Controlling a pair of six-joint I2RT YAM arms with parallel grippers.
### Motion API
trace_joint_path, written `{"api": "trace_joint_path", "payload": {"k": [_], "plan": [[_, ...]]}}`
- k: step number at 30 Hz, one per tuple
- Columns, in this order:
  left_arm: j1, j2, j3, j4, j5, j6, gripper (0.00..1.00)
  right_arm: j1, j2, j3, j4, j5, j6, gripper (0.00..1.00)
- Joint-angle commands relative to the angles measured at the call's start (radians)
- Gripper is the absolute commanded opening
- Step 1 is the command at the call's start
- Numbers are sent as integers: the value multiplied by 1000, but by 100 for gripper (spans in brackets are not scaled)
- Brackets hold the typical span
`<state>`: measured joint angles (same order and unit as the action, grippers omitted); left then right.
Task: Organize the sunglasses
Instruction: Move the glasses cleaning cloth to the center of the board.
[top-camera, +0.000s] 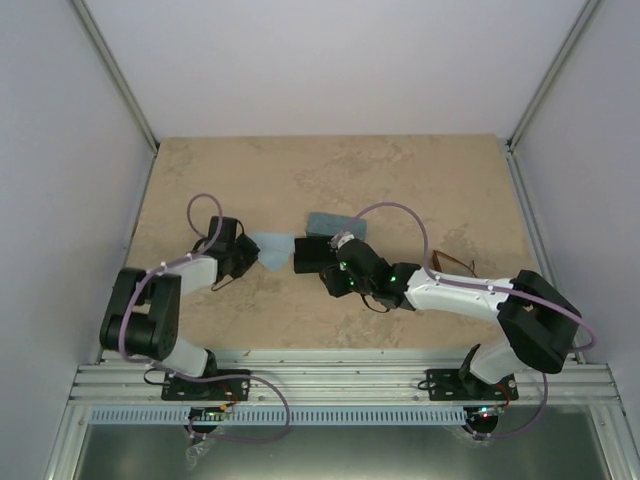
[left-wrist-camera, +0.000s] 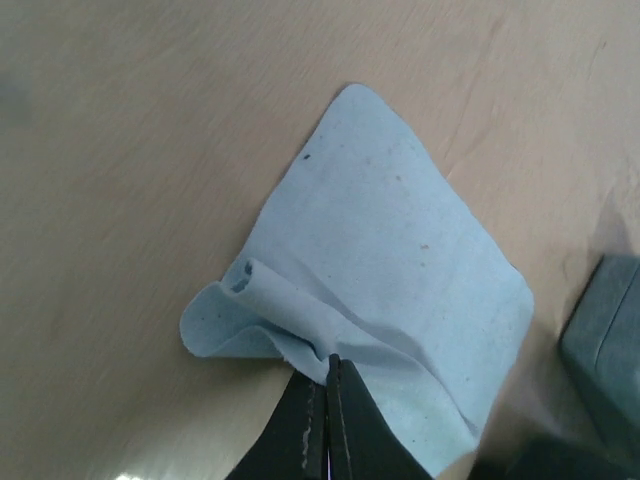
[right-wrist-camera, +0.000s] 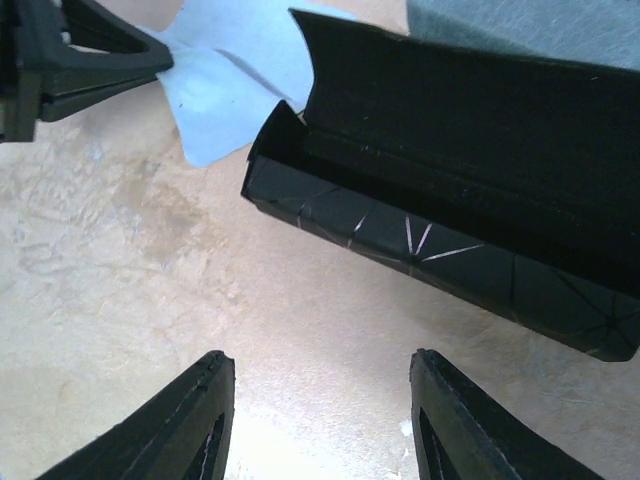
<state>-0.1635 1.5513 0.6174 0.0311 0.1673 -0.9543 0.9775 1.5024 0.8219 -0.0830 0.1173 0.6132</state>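
Observation:
The brown sunglasses (top-camera: 455, 262) lie on the table just behind my right forearm, partly hidden by it. The black sunglasses do not show in any view. My left gripper (left-wrist-camera: 330, 368) is shut on the near edge of a light-blue cloth (left-wrist-camera: 390, 240), which is bunched at the pinch and otherwise lies flat; both show in the top view, the gripper (top-camera: 250, 258) and the cloth (top-camera: 272, 250). My right gripper (right-wrist-camera: 320, 375) is open and empty, just short of an open black case (right-wrist-camera: 450, 230) with its lid raised. The case's inside is too dark to read.
A grey-blue case (top-camera: 335, 222) lies behind the black case (top-camera: 308, 252) and shows at the right edge of the left wrist view (left-wrist-camera: 605, 330). The left gripper's fingers (right-wrist-camera: 70, 60) and the cloth (right-wrist-camera: 235, 80) lie close left of the black case. Walls enclose the table.

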Motion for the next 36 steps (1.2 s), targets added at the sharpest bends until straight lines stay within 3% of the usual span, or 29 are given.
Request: {"api": "trace_joint_path", "payload": {"k": [1,7,12,14,20,28,36], "plan": [[0,-151,-107,-151,53,-38,0,9,41,40,-17,-75,-63,49],[-30,-341,-253,-242,90,-100,0,97,142,113,-28,-110,-141,46],[-48,-461,-277,-335,97,-117,25,172,222,168,2,-105,-195,38],[-49,-512,-231,-425,38,-92,29,186,259,196,11,-106,-207,33],[-48,-595,-69,-579,-152,-22,27,200,397,295,50,-96,-221,26],[-40,-451,-20,-432,-124,38,17,199,556,443,62,-59,-218,18],[-13,-349,-15,-349,-76,66,17,199,611,455,39,-57,-209,16]]}}
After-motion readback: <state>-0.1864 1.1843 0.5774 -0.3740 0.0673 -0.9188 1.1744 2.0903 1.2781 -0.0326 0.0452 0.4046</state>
